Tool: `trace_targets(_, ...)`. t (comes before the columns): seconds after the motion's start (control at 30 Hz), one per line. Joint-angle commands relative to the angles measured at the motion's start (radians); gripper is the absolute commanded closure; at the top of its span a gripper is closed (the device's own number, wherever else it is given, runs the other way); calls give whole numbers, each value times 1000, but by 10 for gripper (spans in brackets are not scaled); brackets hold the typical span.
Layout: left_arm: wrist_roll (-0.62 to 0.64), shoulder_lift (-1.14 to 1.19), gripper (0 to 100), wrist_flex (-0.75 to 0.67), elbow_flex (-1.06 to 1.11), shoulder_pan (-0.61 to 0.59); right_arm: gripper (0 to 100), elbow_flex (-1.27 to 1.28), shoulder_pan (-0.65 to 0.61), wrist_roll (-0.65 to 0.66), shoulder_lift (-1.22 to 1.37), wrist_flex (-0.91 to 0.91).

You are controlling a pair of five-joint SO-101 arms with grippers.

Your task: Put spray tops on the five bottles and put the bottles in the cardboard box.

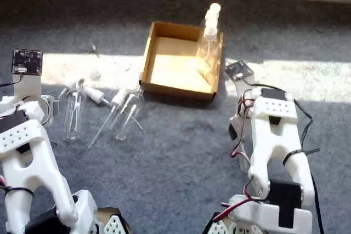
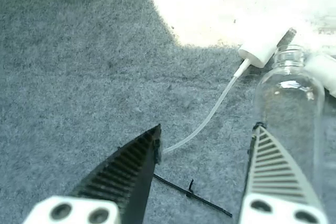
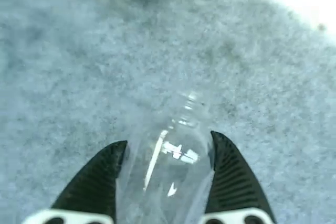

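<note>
Right gripper (image 3: 169, 139): pinching bottle (image 3: 163, 192) across its body, over carpet (image 3: 63, 51), apart from box (image 1: 181, 90). Left gripper (image 2: 207, 128): spread, second bottle (image 2: 289, 103) just beside one finger. Judged light, thin-walled, slick: hold mid-body, squeeze gently.

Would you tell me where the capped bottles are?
High view: the capped bottles stand in the cardboard box, against its wall nearest the right arm.

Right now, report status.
Left jaws open beside uncapped bottle. Right jaws shut on clear bottle. Two capped bottles stand in cardboard box. Cable tie beneath left jaws.
</note>
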Motion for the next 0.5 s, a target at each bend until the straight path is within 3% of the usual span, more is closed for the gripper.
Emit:
trace_targets(0.0,0,-8,744,40,-12,35,986,-2,33,9,82,-35)
trace_targets(0.17,-2,-8,744,41,-12,38,899,-2,71,-66,87,-44)
trace_targets(0.47,-2,-8,744,43,-13,42,861,-2,74,-115,19,27)
